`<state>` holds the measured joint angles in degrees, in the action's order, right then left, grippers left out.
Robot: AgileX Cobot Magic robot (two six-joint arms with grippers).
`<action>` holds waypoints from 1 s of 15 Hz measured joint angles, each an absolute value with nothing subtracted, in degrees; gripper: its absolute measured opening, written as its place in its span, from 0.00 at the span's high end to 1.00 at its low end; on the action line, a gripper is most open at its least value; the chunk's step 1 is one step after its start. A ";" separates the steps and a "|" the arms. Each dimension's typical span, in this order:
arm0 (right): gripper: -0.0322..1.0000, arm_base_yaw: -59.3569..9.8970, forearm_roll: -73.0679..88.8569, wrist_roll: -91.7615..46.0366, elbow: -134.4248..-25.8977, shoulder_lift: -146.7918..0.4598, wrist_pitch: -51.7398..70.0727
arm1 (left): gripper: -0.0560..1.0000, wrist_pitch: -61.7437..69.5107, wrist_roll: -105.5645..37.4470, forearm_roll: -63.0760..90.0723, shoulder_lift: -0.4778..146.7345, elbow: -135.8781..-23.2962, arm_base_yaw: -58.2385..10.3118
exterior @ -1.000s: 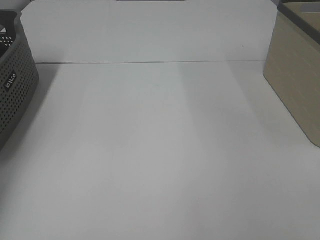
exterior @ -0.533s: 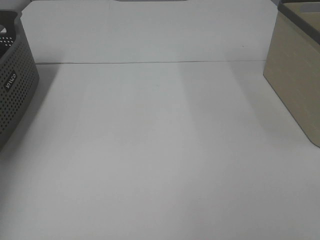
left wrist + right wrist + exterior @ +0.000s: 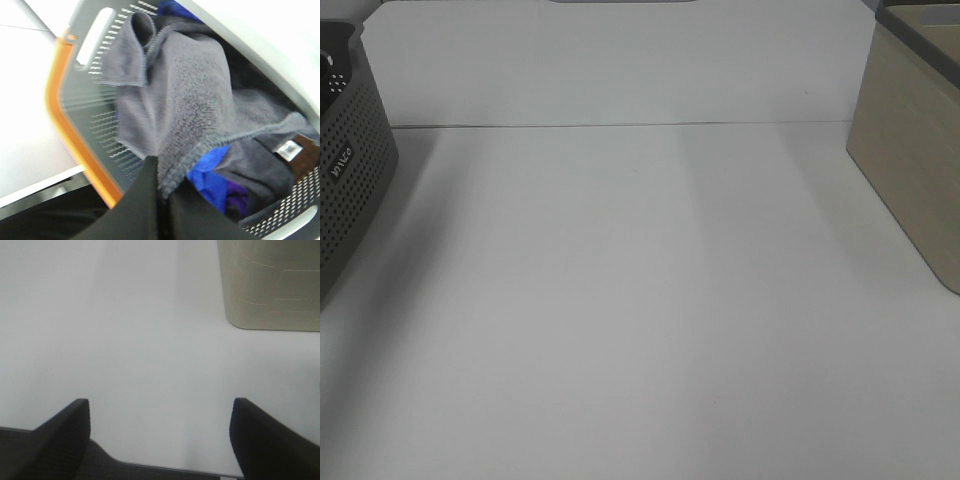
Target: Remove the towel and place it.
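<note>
Left gripper [image 3: 164,187] has its jaws pinched tight on the towel [image 3: 185,100]: dark grey terry, fuzzy nap, with a thin stitched hem running right into the jaws. The rest drapes ahead of the jaws, heaped in the grey perforated basket [image 3: 100,130] and slung against its wall. A blue cloth [image 3: 207,175] lies just beside the jaws, under the towel. Right gripper [image 3: 160,412] hangs with jaws spread wide over the white table [image 3: 125,340]. The beige bin [image 3: 270,285] is well ahead of one jaw, its inside hidden.
</note>
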<state>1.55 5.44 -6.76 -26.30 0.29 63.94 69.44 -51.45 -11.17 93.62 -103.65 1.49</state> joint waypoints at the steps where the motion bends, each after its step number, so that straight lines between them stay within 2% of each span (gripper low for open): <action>1: 0.23 1.55 5.44 -6.76 -26.30 0.29 63.94 | 0.95 69.50 -50.65 -13.29 91.10 -103.99 -0.69; 7: 0.23 1.55 5.44 -6.76 -26.30 0.29 63.88 | 0.95 68.53 -46.07 -18.05 81.42 -108.00 -13.52; 8: 0.23 1.55 5.67 -6.88 -26.36 0.17 63.43 | 0.95 68.87 -44.06 -18.22 80.33 -108.06 -17.42; 10: 0.23 1.55 10.77 -10.71 -27.10 -2.81 58.84 | 0.95 69.21 -42.17 -18.28 80.27 -108.06 -21.49; 13: 0.23 1.55 29.62 -23.78 -27.44 -11.63 47.50 | 0.95 69.21 -40.91 -18.33 80.27 -108.06 -28.02; 15: 0.23 1.55 46.93 -43.54 -27.44 -21.77 44.58 | 0.95 69.21 -40.74 -18.45 80.27 -108.06 -33.12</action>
